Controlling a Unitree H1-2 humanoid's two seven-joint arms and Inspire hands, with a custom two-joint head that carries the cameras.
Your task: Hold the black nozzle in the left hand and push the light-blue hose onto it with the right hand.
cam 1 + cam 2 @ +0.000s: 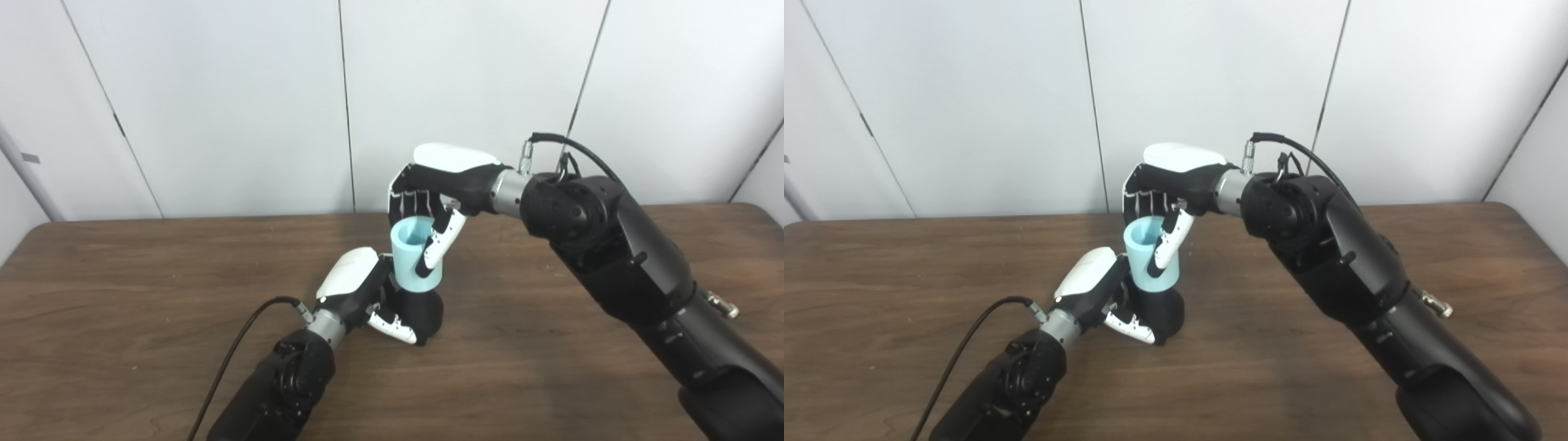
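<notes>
The black nozzle (422,312) stands upright on the brown table (122,294) near its middle. My left hand (361,294) wraps it low down, fingers curled round its base. The light-blue hose (411,260), a short open-topped tube, sits on top of the nozzle, tilted slightly left. My right hand (438,202) comes over from the right and grips the hose near its top, fingers behind it and thumb across its front. In the right eye view the hose (1145,257) meets the nozzle (1165,312) just above my left hand (1099,288); how deep it sits is hidden.
Behind the table stands a white panelled wall (245,104). A black cable (239,349) runs along my left forearm. My right arm (618,257) crosses the table's right half. Bare wood lies to the left and front of the hands.
</notes>
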